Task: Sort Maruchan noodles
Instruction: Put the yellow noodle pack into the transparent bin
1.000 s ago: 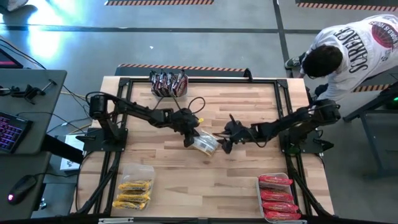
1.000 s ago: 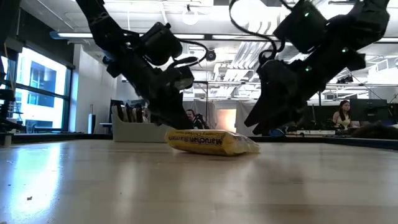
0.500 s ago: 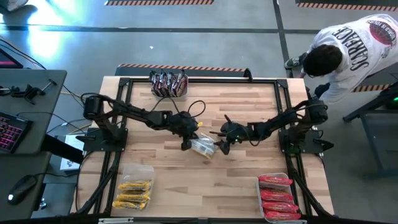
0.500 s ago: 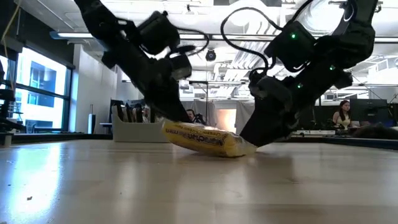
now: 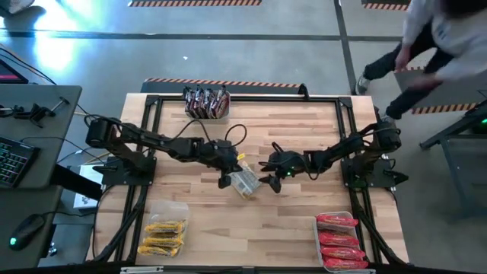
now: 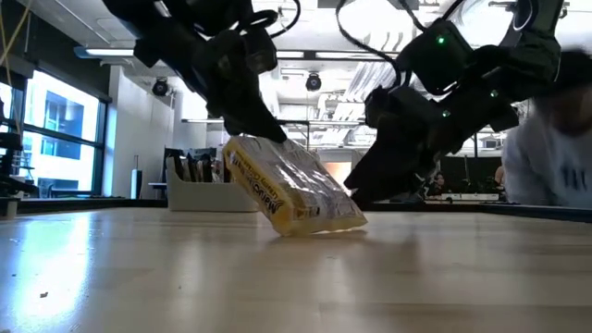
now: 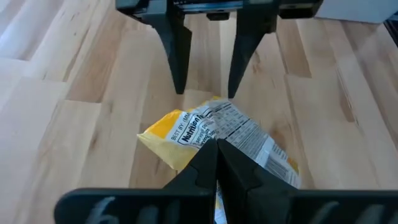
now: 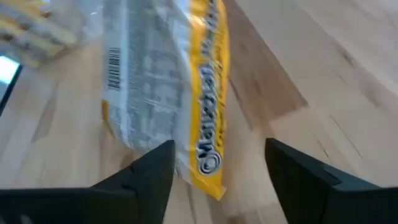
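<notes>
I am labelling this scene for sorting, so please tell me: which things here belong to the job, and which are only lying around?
Belongs to the job:
- yellow crinkly plastic noodle packet, pinched by the left gripper, tilted
- yellow packets in the clear bin
- red packets in the clear bin
- dark packets in the clear bin
- right gripper, fingers open, beside the packet

Just lying about:
- black keyboard
- black mouse

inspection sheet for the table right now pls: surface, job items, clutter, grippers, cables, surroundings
Surface: bare wooden tabletop.
Job's things: yellow crinkly plastic noodle packet tilted, one end lifted; yellow packets in clear bin; red packets in bin; dark packets in bin.
Clutter: nothing seen.
Grippers: left gripper pinching the packet's edge, jaws shut; right gripper beside it, jaws open.
Cables: black cable loop on left arm.
Surroundings: person passing; keyboard desk.
</notes>
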Available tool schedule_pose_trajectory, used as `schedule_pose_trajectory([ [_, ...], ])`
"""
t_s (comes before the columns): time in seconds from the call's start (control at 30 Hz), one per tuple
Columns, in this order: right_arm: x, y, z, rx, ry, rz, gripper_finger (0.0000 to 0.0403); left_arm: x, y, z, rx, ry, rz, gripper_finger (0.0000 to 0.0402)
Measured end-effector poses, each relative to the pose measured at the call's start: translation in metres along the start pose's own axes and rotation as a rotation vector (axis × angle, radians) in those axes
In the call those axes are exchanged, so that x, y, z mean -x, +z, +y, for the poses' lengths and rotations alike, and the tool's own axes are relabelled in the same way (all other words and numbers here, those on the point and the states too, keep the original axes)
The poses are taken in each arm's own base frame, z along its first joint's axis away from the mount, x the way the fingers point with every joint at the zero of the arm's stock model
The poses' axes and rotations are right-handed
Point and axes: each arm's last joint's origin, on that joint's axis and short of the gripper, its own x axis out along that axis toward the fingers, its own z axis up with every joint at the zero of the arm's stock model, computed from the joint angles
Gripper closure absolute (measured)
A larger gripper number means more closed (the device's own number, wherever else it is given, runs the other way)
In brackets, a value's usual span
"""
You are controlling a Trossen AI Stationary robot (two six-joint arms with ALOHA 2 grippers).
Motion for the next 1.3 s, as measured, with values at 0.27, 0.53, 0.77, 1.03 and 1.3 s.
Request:
schedule_pose_trajectory([
  [0.27,0.0,-0.001,0.016,0.17,0.079,-0.037,0.0209,0.0,0.002,-0.006,-0.014,-0.01,-0.025,0.0401],
  [0.53,-0.009,-0.005,0.005,0.15,0.069,-0.032,0.0176,0.005,0.007,-0.009,-0.019,-0.017,-0.069,0.0401],
  [0.77,-0.022,-0.003,0.0,0.179,0.202,-0.11,0.0171,0.018,0.015,-0.015,-0.037,-0.03,-0.115,0.0401],
  [1.03,-0.027,-0.003,-0.005,0.129,0.215,-0.093,0.0171,0.014,-0.001,0.001,0.167,0.139,0.031,0.0384],
  [1.3,-0.026,-0.001,-0.004,0.13,0.217,-0.098,0.0171,-0.01,-0.017,0.031,0.34,0.119,0.126,0.0293],
])
